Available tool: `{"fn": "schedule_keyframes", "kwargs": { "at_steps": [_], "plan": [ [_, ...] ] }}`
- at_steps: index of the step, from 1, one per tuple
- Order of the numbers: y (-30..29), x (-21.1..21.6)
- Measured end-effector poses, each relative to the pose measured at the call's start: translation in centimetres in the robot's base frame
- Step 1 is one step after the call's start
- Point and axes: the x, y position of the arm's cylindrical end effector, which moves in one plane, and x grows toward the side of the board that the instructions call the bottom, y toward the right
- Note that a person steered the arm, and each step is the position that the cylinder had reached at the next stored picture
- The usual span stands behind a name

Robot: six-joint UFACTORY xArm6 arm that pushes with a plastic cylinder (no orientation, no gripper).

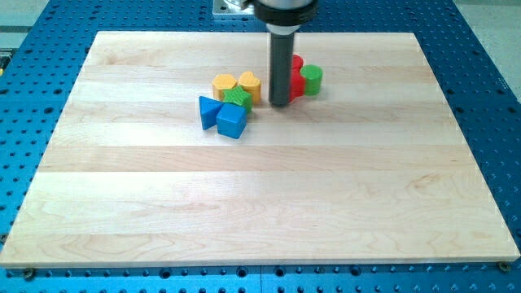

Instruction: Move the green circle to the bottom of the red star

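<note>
The green circle [312, 79] stands on the wooden board [260, 187] near the view's top centre, touching the right side of a red block [297, 77] that is partly hidden behind the rod; its shape cannot be made out. My tip [280, 103] rests on the board just left of and slightly below the red block, about forty pixels left of the green circle.
A cluster sits left of the tip: a yellow hexagon-like block [225, 85], a yellow block [250, 84], a green star-like block [238, 98], a blue triangle [210, 111] and a blue cube [232, 120].
</note>
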Motion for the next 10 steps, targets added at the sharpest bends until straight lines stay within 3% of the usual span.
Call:
{"fn": "schedule_keyframes", "kwargs": {
  "at_steps": [1, 2, 3, 4, 5, 6, 8, 10],
  "plan": [
    [0.1, -2.0],
    [0.2, 0.4],
    [4.5, 0.8],
    [13.1, -2.5],
    [15.2, -7.7],
    [10.6, -8.4],
    [2.9, -0.7],
    [-2.2, -0.5]
  ]
}}
